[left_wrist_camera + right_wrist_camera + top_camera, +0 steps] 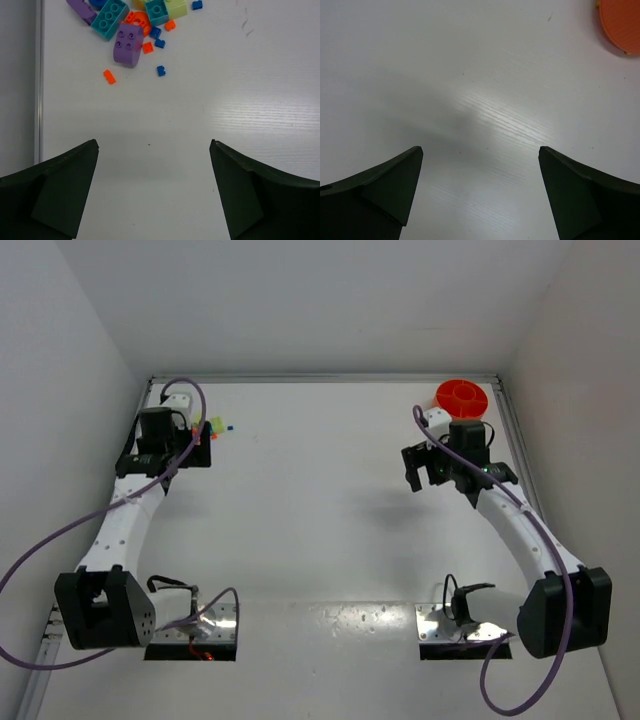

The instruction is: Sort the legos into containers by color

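Left gripper [154, 145]: jaws spread wide, released, gripping nothing, with bare white table [240, 100] under them. The legos [131, 35] lie in a loose heap ahead of its fingertips, near the table's far left side and clear of the fingers. In the heap are a purple rounded brick [127, 45], a teal brick [110, 19], an orange round piece [139, 21] tucked between them, and a yellow-green block [176, 7] cut off by the frame edge. Small bricks are scattered at the heap's near side. One small blue brick [161, 70] and one small orange brick [109, 76] lie apart from the rest, closest to the gripper. Right gripper [480, 150]: jaws likewise wide and released, empty, over plain table. The orange bowl [462, 397] stands at the far right corner, just beyond the right gripper; the right wrist view catches only its edge. Inner walls show from above; compartment contents too small to tell. Bowl and heap sit well apart, on opposite sides of the table.
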Controlling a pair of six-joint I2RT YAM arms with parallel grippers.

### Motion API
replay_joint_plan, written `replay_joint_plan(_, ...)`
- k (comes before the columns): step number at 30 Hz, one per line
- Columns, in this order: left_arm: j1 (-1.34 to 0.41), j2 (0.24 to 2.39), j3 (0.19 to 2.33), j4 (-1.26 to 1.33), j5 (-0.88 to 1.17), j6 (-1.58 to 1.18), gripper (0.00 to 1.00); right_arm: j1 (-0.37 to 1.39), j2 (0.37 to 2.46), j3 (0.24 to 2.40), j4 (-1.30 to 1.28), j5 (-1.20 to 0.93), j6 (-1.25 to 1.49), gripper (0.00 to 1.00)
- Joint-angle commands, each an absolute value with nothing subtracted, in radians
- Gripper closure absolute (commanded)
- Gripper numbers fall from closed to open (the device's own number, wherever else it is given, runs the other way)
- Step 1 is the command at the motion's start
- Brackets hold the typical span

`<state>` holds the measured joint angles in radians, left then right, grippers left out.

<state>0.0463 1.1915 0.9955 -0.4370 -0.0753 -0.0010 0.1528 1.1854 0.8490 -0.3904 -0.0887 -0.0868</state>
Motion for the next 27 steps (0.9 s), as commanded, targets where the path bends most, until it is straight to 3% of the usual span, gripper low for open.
replay_joint_plan(1, 0.100, 1.186, 1.018, -0.425, -0.046, -0.003, 0.00, 0.150, 1.206, 0.904, -0.370, -0.141, -0.083, 0.00)
replay_joint_plan(8, 0.228, 1.273, 1.074, -0.434, 0.004, 0.043, 0.00, 0.150, 1.267, 0.951, -0.391, -0.198, -0.104, 0.00)
replay_joint_plan(13, 0.324, 1.425, 1.155, -0.434, 0.095, 0.151, 0.10, 0.150, 1.327, 0.983, -0.403, -0.268, -0.104, 0.00)
replay_joint_plan(17, 0.344, 1.512, 1.203, -0.434, 0.135, 0.189, 0.11, 0.150, 1.394, 1.015, -0.425, -0.314, -0.113, 0.00)
replay_joint_plan(27, 0.321, 1.735, 1.293, -0.425, 0.195, 0.247, 0.36, 0.150, 1.492, 1.081, -0.453, -0.354, -0.123, 0.00)
